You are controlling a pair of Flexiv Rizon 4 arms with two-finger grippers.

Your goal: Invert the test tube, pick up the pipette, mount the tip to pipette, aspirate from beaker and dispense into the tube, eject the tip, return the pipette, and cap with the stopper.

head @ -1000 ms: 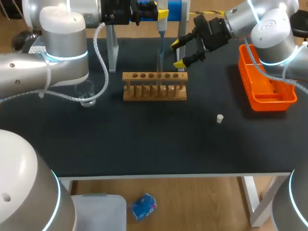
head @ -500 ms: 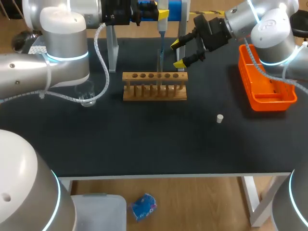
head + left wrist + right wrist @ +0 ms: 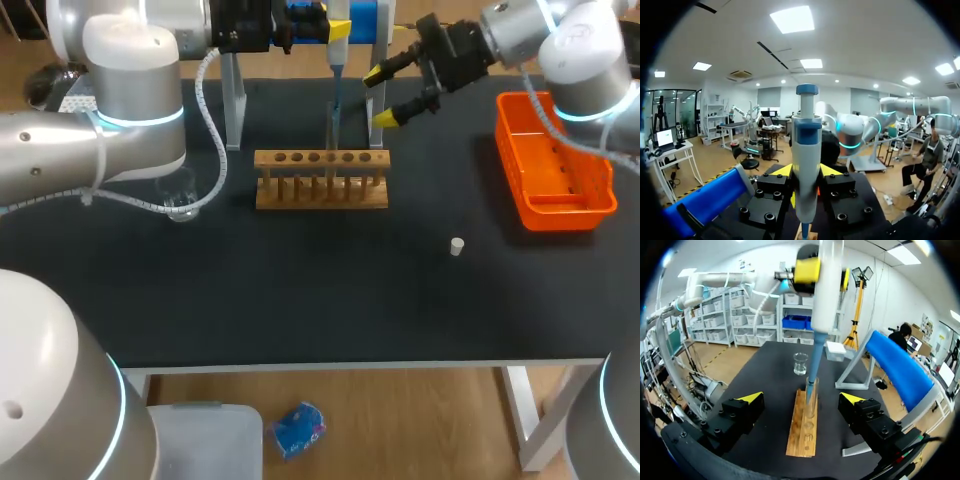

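Observation:
My left gripper is shut on the white-and-blue pipette, holding it upright over the wooden rack. The same pipette runs down to the test tube, which stands in the rack. Ahead of my right gripper, the pipette's blue tip reaches into the test tube. My right gripper is open just right of the pipette, holding nothing. The glass beaker stands left of the rack. A small white stopper lies on the mat to the right.
An orange bin sits at the table's right edge. The pipette stand with its blue top and grey legs stands behind the rack. A small white box rests near the beaker.
My right gripper has drawn back toward the far side and slightly right, still open. The left arm and the pipette have kept still.

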